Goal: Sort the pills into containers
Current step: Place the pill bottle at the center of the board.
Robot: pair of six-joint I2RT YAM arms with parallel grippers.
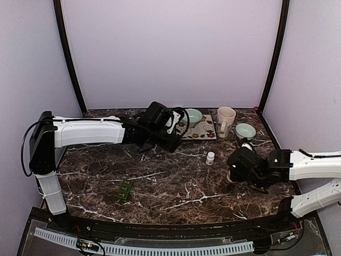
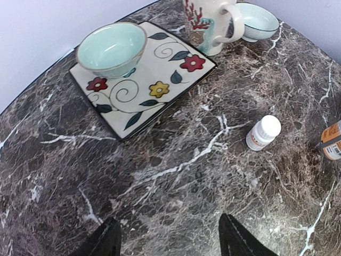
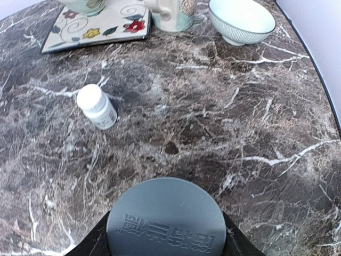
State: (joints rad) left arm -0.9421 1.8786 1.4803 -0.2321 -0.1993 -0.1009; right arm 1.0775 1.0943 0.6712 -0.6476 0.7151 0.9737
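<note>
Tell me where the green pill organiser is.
In the top view the pill organiser lies alone on the near left of the table, well left of the small white bottle.

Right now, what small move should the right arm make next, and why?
Probably lift the grey-capped bottle slightly off the table: the right gripper looks closed around it, its cap is on, and the open left gripper is empty, free to unscrew it.

- Left arm [image 1: 90, 130] stretches from its base toward the back middle of the worktop [image 1: 176, 184], wrist tipped down. Its jaws stand apart, gripping nothing.
- Right arm [image 1: 309, 165] reaches in from the right, jaws pressed against a grey-capped bottle [image 3: 166, 221].
</note>
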